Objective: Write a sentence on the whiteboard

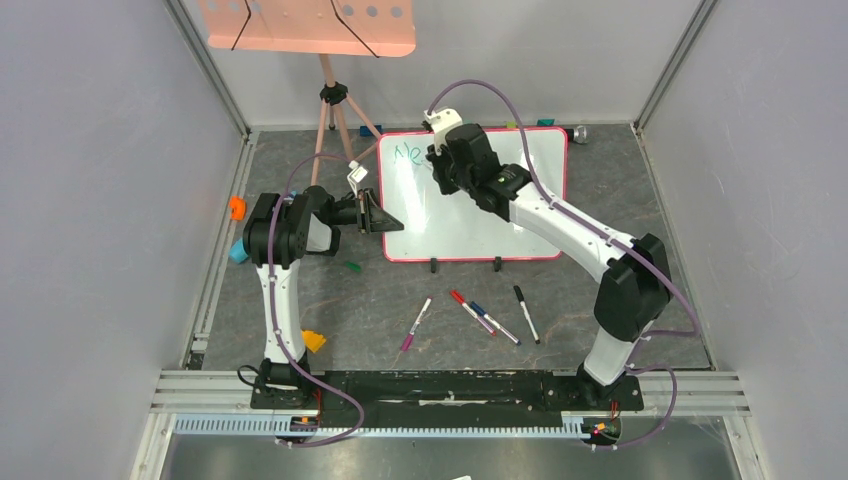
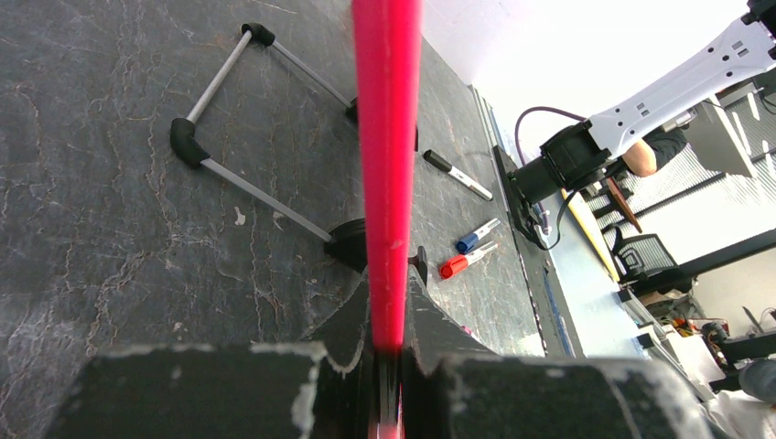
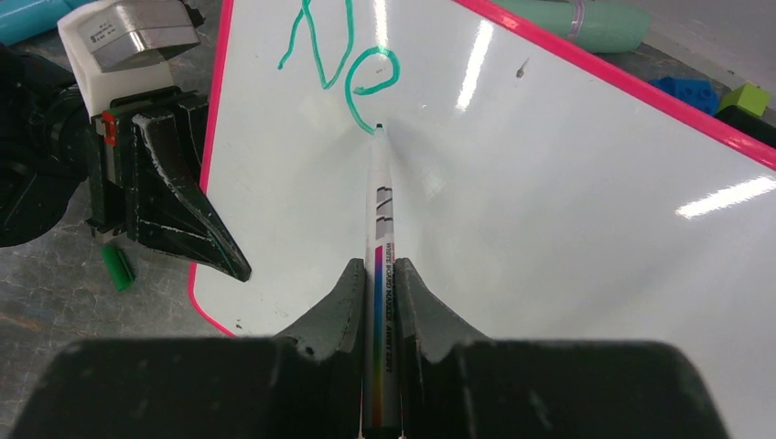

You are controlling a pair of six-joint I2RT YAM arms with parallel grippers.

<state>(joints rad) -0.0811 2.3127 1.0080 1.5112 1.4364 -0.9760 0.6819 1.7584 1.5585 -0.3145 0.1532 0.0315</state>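
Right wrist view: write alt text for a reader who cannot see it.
The right gripper holds a whiteboard marker, tip against the whiteboard at the end of green letters "Ne". At left, the left gripper clamps the board's pink edge, with a green cap lying on the dark table beside it.

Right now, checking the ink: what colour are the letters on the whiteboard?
Green letters, clearest in right wrist view.

one whiteboard [image 1: 500, 215], four loose markers [image 1: 417, 323], one held marker [image 3: 380, 210], one tripod [image 1: 335, 110].

green "Ne" [image 3: 340, 55] on whiteboard [image 3: 549, 201], "WHITE BOARD MARKER" on marker [image 3: 381, 219]
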